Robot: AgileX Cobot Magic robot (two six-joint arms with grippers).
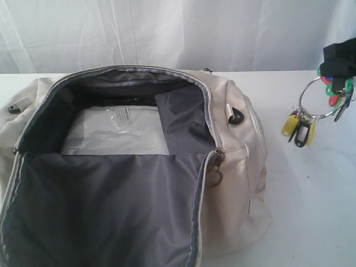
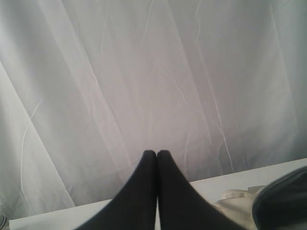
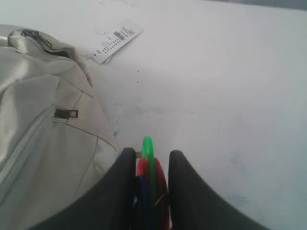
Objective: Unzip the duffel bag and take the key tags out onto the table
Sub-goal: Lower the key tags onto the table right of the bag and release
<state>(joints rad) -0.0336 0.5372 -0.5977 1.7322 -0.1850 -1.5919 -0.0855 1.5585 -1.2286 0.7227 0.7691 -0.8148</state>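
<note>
Key tags [image 1: 302, 133] held right of opened duffel bag [image 1: 239, 183]

Right jaws are closed partway on the key tags. The right wrist view shows green, red and blue tags pinched between the two black fingers [image 3: 189, 191]. In the exterior view the bunch hangs from a metal ring at the far right, with yellow and black tags lowest. Whether these touch the counter [image 1: 311, 222] cannot be told.

Left jaws are fully shut with fingertips [image 2: 149, 158] pressed together, holding nothing and facing the white curtain [image 2: 144, 72].

The duffel bag lies left of centre on the counter. Its main zip is open and the mouth gapes wide, showing dark grey lining and a plastic-wrapped packet [image 1: 117, 133] inside. The zipper ring pull [image 1: 214, 178] hangs at the right end of the opening. The bag's left and near edges run out of frame.

A strip of bare counter separates the bag's right end from the tags. Open white surface continues toward the near right. A paper label [image 3: 116, 40] lies flat on the counter just beside the bag.
</note>
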